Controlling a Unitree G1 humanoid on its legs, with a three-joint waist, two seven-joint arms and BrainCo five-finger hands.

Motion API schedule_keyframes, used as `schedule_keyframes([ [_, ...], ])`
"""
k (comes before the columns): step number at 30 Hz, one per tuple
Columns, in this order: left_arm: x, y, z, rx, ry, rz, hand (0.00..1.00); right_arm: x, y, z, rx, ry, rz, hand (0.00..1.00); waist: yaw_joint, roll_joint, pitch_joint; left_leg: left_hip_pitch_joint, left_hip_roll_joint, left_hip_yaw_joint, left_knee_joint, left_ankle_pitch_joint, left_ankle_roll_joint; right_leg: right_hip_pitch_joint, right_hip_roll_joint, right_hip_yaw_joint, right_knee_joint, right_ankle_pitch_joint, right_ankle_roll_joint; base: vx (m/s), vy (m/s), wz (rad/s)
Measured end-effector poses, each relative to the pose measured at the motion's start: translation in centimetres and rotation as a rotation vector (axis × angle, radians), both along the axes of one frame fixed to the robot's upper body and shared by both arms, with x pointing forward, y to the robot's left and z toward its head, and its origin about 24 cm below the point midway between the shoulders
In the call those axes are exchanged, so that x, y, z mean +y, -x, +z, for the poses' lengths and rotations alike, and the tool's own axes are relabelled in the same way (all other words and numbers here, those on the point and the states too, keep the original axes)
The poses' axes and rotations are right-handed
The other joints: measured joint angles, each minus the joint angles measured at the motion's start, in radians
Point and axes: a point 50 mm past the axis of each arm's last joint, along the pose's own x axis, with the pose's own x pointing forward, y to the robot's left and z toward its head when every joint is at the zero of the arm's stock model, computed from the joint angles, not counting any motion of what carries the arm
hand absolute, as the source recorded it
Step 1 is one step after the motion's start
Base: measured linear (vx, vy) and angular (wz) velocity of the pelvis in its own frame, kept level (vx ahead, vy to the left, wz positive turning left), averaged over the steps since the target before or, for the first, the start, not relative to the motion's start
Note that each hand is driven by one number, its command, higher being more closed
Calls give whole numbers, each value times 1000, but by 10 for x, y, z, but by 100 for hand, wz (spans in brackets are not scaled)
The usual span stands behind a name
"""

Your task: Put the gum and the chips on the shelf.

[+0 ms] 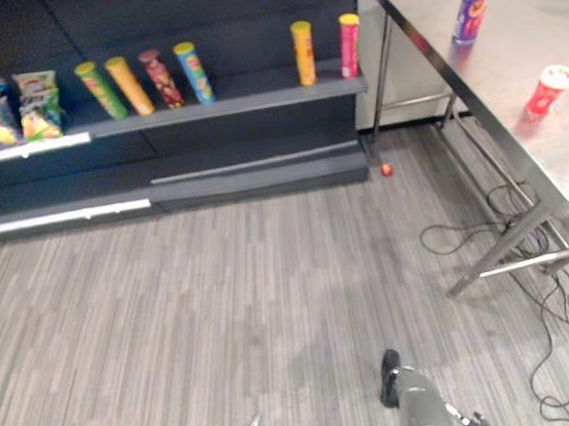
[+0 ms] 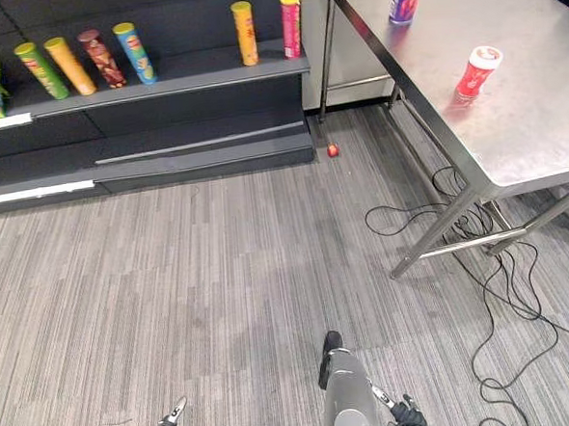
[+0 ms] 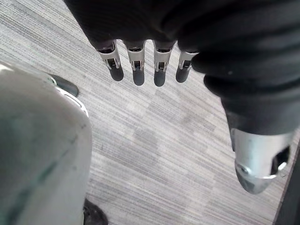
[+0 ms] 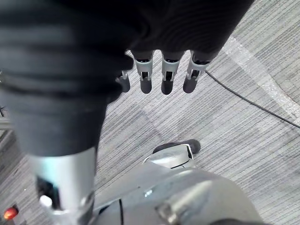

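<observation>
Gum: red tub w/ white lid, upright on the steel surface, nr the edge closest to the robot, off to the robot's right. Chips: purple can, also upright on the same surface, further back and well apart from the gum.

Shelf: dark unit ahead and to the left, across the floor from the surface. Its board carries a row of cans. The green can, orange can, dark red can and blue can stand close together. After a gap come the yellow can and pink can, side by side nr the board's right end. Snack bags sit at the far left, on a board w/ a white front strip.

Small red object lies on the floor just beside the shelf's lower right corner, btwn the shelf and the surface's legs; can't tell what it is.

Left hand: fingers straight and relaxed, nothing in it, over the grey striped floor. Right hand: same, fingers straight, empty, over the floor. Both hands are well apart from the surface, gum and chips.
</observation>
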Motion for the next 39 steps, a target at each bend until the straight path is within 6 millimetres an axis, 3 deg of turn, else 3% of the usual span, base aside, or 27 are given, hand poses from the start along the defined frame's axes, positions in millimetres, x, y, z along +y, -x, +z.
schedule_keyframes([
  [2, 0, -4, 1, -17, 6, -6, 0, 0, 1, 0, 3, 0, 1, 0, 0, -1, -1, -23, 21, -50, 85, 54, -18, 34, 8, -17, 20, -55, -9, 472, -279, 20],
  [4, 1, -7, 2, -29, 3, -8, 0, -1, 3, -1, 20, 3, 14, 0, 1, -1, -6, -110, 41, -135, 310, 153, -106, 103, 26, -33, 13, -107, -19, 392, -209, 18],
  [5, 2, -8, 2, -33, 1, -7, 0, -2, 3, -1, 19, 7, 19, 0, 1, 1, -7, -142, 44, -156, 383, 196, -117, 122, 31, -37, 8, -114, -26, 387, -165, 8],
  [6, 4, -9, 3, -37, -6, -6, 0, -4, 2, 0, 20, 15, 35, 0, 2, -8, -3, -209, 47, -182, 529, 315, -122, 166, 42, -41, -11, -130, -35, 397, -115, -3],
  [7, 8, -11, 4, -44, -17, -5, 0, -2, 1, 0, 21, 14, 53, 0, 5, -8, -2, -274, 57, -176, 663, 342, -133, 202, 54, -41, -36, -135, -43, 453, -106, -9],
  [8, 9, -15, 5, -62, -20, 1, 0, -2, 0, 0, 17, 14, 52, 0, 6, -10, -1, -368, 67, -152, 829, 252, -102, 247, 64, -41, -67, -141, -52, 374, -60, -8],
  [9, 10, -17, 6, -71, -22, 1, 0, -1, 0, 0, 16, 13, 52, 0, 6, -13, 0, -408, 68, -132, 883, 209, -93, 274, 68, -41, -85, -144, -57, 404, -23, -2],
  [10, 12, -25, 9, -102, -30, 3, 0, 1, 0, -1, 16, 9, 52, 0, 9, -27, 2, -497, 66, -73, 930, 114, -50, 341, 70, -41, -133, -141, -47, 324, 10, 0],
  [13, 12, -32, 12, -151, -31, 34, 0, 3, -3, 0, 2, 0, 27, 0, 22, -40, 3, -594, 65, 22, 823, 17, -17, 416, 64, -14, -187, -140, -25, 304, 95, -31],
  [14, 10, -35, 13, -167, -31, 35, 0, 4, -7, 1, -17, 1, 26, 0, 32, -44, 1, -619, 47, 52, 648, 5, -1, 443, 51, 12, -210, -146, -2, 270, 180, -52],
  [17, 7, -35, 13, -172, -29, 41, 0, 7, -10, 2, -28, 5, 45, 0, 36, -53, -5, -592, 0, 30, 234, 57, 11, 474, 14, 62, -223, -178, 40, 287, 257, -53],
  [18, 6, -34, 12, -168, -27, 47, 0, 6, -10, 2, -30, 14, 60, 0, 39, -51, -9, -587, -4, 5, 132, 123, -1, 487, -1, 94, -222, -196, 70, 372, 381, -63],
  [19, 7, -31, 12, -158, -26, 58, 0, 9, -10, 2, -26, 12, 80, 0, 40, -61, -28, -577, -22, 21, 138, 196, -1, 498, -23, 128, -236, -206, 85, 416, 398, -67],
  [20, 11, -29, 12, -156, -33, 73, 0, 11, -8, 1, -18, 7, 80, 0, 41, -71, -45, -575, -35, 44, 149, 185, 14, 503, -39, 148, -254, -206, 85, 472, 348, -70],
  [22, 21, -24, 12, -148, -55, 90, 0, 25, -7, -2, -21, -38, 57, 0, 38, -122, -85, -587, -64, 88, 221, 87, 37, 507, -64, 214, -273, -147, 79, 455, 259, -51],
  [24, 25, -20, 10, -119, -54, 95, 0, 30, 1, -5, 2, -59, 21, 0, 36, -146, -106, -552, -94, 116, 236, 55, 53, 513, -95, 264, -259, -116, 85, 447, 295, -30],
  [26, 23, -15, 7, -84, -45, 85, 0, 28, 5, -6, 15, -69, -11, 0, 39, -139, -127, -501, -108, 142, 233, 37, 81, 487, -109, 318, -178, -74, 75, 428, 257, -56],
  [29, 20, -10, 5, -43, -48, 11, 0, 24, 0, -5, -5, -63, -20, 0, 37, -104, -128, -395, -117, 173, 192, 33, 94, 357, -110, 378, 110, 31, 83, 297, 163, -73],
  [31, 22, -10, 5, -32, -60, -44, 0, 21, 1, -4, -11, -62, -56, 0, 29, -104, -126, -313, -125, 209, 151, 20, 112, 283, -104, 327, 301, 31, 87, 219, 68, -43],
  [32, 20, -10, 5, -25, -61, -61, 0, 18, 1, -4, -11, -56, -67, 0, 28, -96, -120, -250, -127, 217, 110, 19, 113, 244, -106, 239, 390, -6, 41, 222, 22, -43],
  [34, 16, -7, 4, -13, -62, -97, 0, 13, -1, -3, -19, -45, -71, 0, 19, -78, -111, -175, -123, 241, 65, 20, 113, 201, -112, 84, 430, -75, 19, 238, -11, -32],
  [35, 16, -4, 3, -6, -64, -99, 0, 13, -5, -2, -29, -44, -68, 0, 5, -78, -108, -146, -122, 246, 58, 20, 112, 176, -130, -30, 366, -105, 6, 173, -40, -16],
  [36, 16, -4, 3, -5, -63, -98, 0, 13, -5, -2, -29, -43, -66, 0, 6, -79, -108, -133, -123, 253, 52, 20, 111, 173, -131, -66, 300, -104, 6, 259, -116, -27],
  [37, 18, -4, 4, -10, -66, -92, 0, 14, -4, -2, -24, -44, -59, 0, 9, -92, -101, -111, -136, 268, 34, 19, 96, 179, -127, -136, 121, -71, 11, 186, -94, -46],
  [38, 17, -3, 3, -5, -63, -82, 0, 13, -4, -2, -21, -43, -59, 0, 15, -90, -97, -97, -138, 260, 7, 22, 80, 218, -95, -175, 49, -83, -18, 256, -133, -82],
  [39, 11, 0, 2, 10, -46, -94, 0, 7, -12, 0, -41, -26, -50, 0, 13, -46, -90, -94, -106, 260, -23, 24, 69, 243, -35, -178, -47, -73, -28, 186, -114, -81],
])
